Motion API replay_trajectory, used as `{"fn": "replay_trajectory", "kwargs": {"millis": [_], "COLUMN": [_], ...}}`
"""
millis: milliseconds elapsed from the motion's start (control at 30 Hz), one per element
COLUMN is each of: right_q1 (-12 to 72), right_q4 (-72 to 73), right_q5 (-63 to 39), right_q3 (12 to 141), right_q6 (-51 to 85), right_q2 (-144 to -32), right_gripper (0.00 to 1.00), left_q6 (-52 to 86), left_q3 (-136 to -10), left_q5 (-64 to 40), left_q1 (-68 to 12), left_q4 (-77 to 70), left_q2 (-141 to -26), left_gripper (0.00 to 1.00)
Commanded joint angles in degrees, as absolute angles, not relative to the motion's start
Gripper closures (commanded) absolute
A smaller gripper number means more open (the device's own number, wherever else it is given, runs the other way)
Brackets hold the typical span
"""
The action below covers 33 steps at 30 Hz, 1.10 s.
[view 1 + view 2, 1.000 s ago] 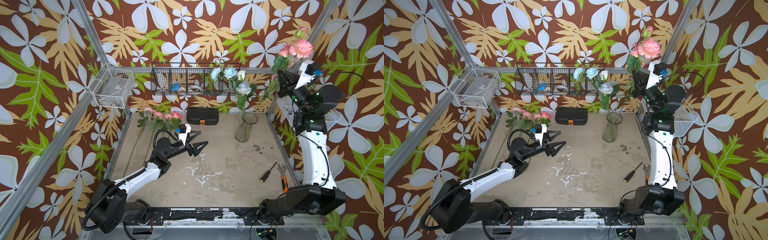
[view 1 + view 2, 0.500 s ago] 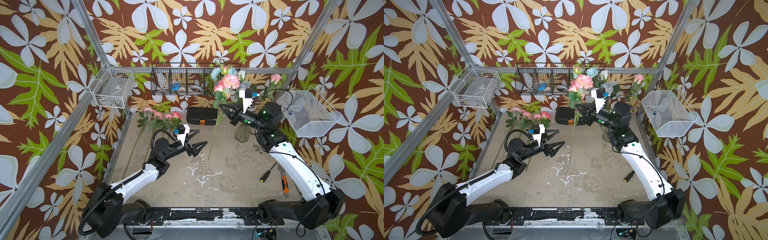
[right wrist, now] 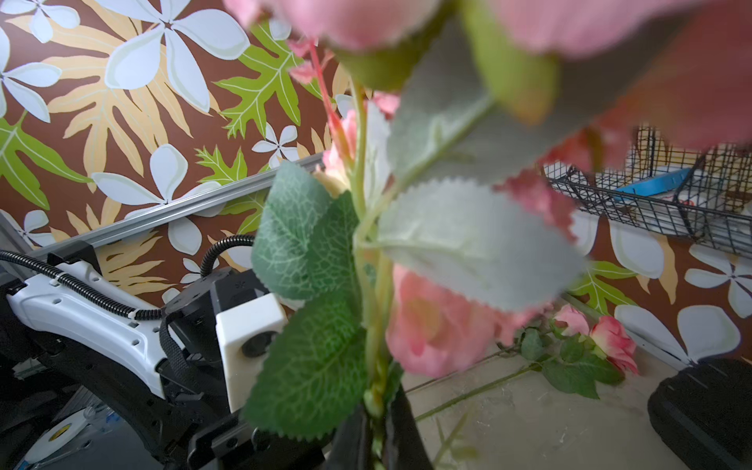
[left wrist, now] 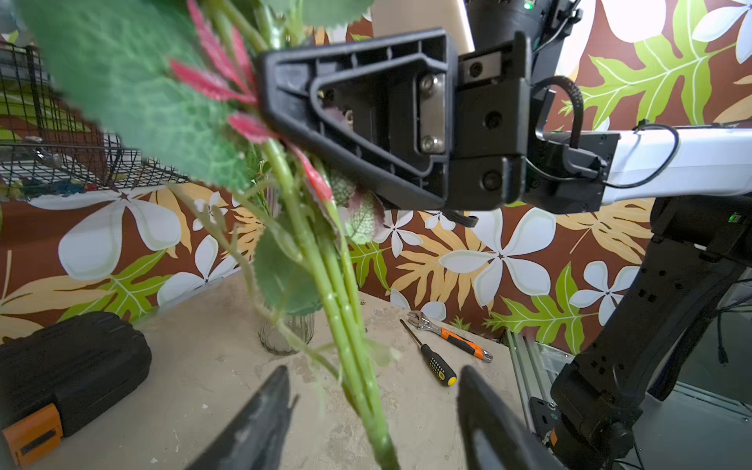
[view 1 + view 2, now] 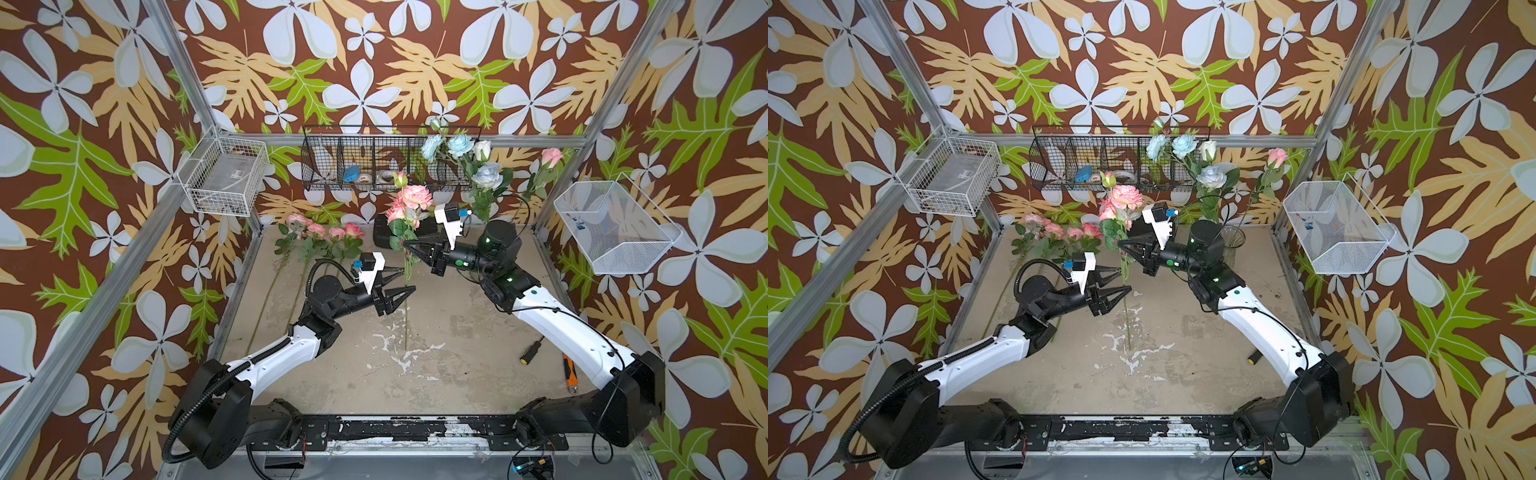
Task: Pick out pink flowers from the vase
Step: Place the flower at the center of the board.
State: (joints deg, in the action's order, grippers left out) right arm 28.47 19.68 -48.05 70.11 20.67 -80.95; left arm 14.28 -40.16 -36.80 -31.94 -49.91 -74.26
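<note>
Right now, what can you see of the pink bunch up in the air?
The pink bunch looks artificial: ruffled pink blooms, a small bud, toothed green leaves, long thin green stems hanging down. The right gripper pinches the stems below the blooms. Lower down, the left gripper straddles them, jaws apart.

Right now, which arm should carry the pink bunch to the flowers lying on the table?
Left. The left gripper stands open around the stems just below the shut right gripper, and the laid-out flowers lie on its side.

Robot test cell, silver aluminium-profile frame [image 5: 532, 140], brown floral-print wallpaper walls [image 5: 374, 62], beige tabletop [image 5: 457, 374], two white-and-black robot arms [image 5: 561, 328] on black base rail [image 5: 374, 428].
</note>
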Motion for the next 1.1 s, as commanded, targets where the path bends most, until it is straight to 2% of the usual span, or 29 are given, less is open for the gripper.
{"fn": "replay_trajectory", "kwargs": {"millis": [0, 67, 100, 167, 233, 367, 433, 467, 533, 767, 933, 1067], "right_q1": [29.0, 29.0, 29.0, 29.0, 29.0, 29.0, 29.0, 29.1, 29.0, 29.0, 29.0, 29.1], "right_q4": [24.8, 24.5, 24.2, 23.7, 23.6, 22.8, 22.3, 22.7, 25.5, 39.3, 42.2, 38.5], "right_q5": [-50.8, -51.1, -51.0, -50.3, -49.6, -45.4, -39.1, -33.7, -26.1, -11.4, -9.6, -8.9], "right_q3": [70.0, 70.0, 70.0, 70.0, 70.0, 69.8, 69.1, 67.9, 63.8, 42.0, 32.6, 32.3], "right_q6": [21.2, 20.3, 19.8, 18.9, 18.4, 18.2, 18.3, 19.5, 21.8, 25.8, 23.3, 20.1], "right_q2": [-81.3, -81.6, -81.6, -81.6, -81.4, -80.2, -78.1, -76.4, -72.4, -59.3, -55.7, -56.1], "right_gripper": [1.00, 1.00, 1.00, 0.99, 0.85, 0.36, 0.20, 0.00, 0.00, 0.00, 0.00, 0.00], "left_q6": [14.9, 15.3, 15.4, 15.3, 14.7, 14.0, 14.5, 14.6, 13.8, 13.8, 12.0, 10.1], "left_q3": [-41.3, -41.8, -42.1, -42.4, -42.3, -42.3, -42.9, -43.7, -45.3, -48.5, -49.5, -52.9], "left_q5": [-38.1, -37.9, -37.8, -36.6, -35.8, -31.6, -27.4, -24.7, -20.0, -7.4, 4.5, 5.6], "left_q1": [-32.0, -32.0, -32.0, -32.0, -32.0, -32.0, -31.9, -31.9, -31.6, -23.8, -17.0, -9.7], "left_q4": [-50.7, -50.8, -50.8, -49.9, -49.0, -44.4, -38.9, -34.9, -26.1, -3.6, 0.5, 1.3], "left_q2": [-75.0, -75.2, -75.2, -75.1, -74.7, -73.3, -71.8, -70.9, -69.4, -65.8, -72.0, -81.8], "left_gripper": [0.75, 0.91, 0.97, 1.00, 1.00, 1.00, 1.00, 1.00, 1.00, 1.00, 1.00, 1.00]}}
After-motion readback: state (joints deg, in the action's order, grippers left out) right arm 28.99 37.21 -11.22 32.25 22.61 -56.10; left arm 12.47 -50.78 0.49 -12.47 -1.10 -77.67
